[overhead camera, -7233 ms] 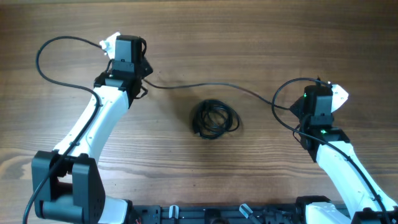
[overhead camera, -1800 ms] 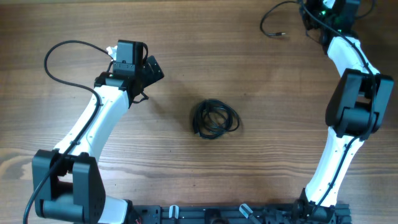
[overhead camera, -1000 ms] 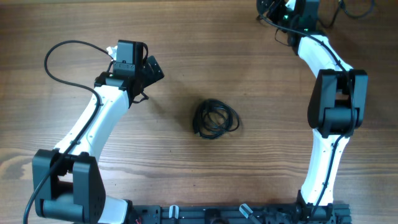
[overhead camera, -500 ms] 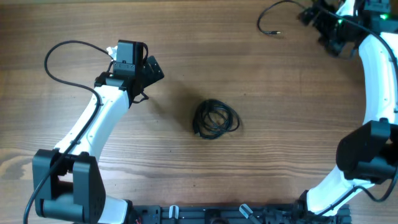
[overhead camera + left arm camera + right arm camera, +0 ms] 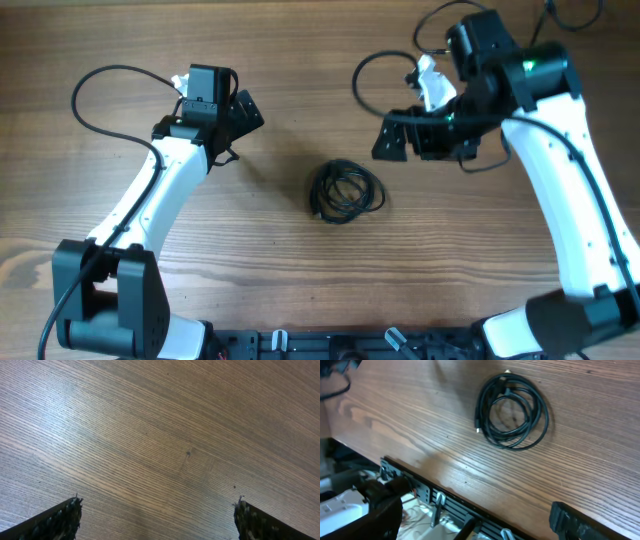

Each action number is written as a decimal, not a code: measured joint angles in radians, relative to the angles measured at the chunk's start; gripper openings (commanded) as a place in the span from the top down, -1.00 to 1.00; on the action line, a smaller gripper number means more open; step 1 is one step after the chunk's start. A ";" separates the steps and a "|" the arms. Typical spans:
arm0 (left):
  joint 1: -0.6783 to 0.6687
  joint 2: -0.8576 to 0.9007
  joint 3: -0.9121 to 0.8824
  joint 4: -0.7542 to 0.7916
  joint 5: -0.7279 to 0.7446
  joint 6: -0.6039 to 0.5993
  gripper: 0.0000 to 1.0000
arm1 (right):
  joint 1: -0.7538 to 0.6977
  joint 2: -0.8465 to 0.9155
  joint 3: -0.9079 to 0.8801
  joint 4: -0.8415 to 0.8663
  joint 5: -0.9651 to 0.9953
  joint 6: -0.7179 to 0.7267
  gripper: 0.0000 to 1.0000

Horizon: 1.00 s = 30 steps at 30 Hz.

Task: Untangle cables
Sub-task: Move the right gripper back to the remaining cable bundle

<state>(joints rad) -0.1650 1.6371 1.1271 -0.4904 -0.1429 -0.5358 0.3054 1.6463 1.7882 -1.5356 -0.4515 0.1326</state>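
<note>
the cables (image 5: 346,192) are lying as one small coiled bundle of thin black cords on the wooden table (image 5: 300,290). they are sitting ahead of and below your right gripper (image 5: 392,143), and well apart from your left gripper (image 5: 245,112). they are looking light, limp and a little slick, so the whole knot is likely dragging along if you tug one loop. aim for the plug end (image 5: 478,430) or an outer loop. both grippers are standing wide open, holding nothing.
</note>
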 measured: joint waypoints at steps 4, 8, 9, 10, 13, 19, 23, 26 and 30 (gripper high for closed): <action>0.000 0.000 0.000 0.000 0.000 0.000 -1.00 | 0.143 -0.010 -0.027 0.080 0.063 0.005 -0.99; 0.000 0.000 0.000 0.001 0.000 0.000 -1.00 | 0.178 -0.009 -0.193 0.253 0.101 0.066 -0.99; 0.000 0.000 0.000 0.009 0.000 0.000 -1.00 | 0.178 -0.009 -0.245 0.303 0.106 0.074 -0.99; 0.000 0.000 0.000 0.038 0.019 0.000 -1.00 | 0.179 -0.007 -0.302 0.347 0.106 0.084 -1.00; 0.000 0.000 0.003 0.013 0.124 0.000 -1.00 | 0.179 -0.003 -0.427 0.484 0.097 0.110 -0.99; 0.012 0.000 0.004 -0.296 0.508 0.113 -1.00 | 0.178 -0.002 -0.489 0.599 0.103 0.128 -0.22; 0.167 -0.001 0.004 -0.441 0.559 0.116 -1.00 | 0.179 -0.003 -0.528 0.669 0.128 0.117 0.04; 0.222 -0.001 0.004 -0.520 0.560 0.116 -1.00 | 0.178 -0.003 -0.606 0.760 0.132 0.112 0.04; 0.117 -0.001 0.003 -0.562 0.562 0.157 -1.00 | 0.179 -0.003 -0.629 0.799 0.132 0.101 0.04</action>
<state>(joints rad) -0.0475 1.6360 1.1305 -1.0527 0.4187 -0.3786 0.4839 1.6436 1.1595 -0.7368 -0.3199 0.2337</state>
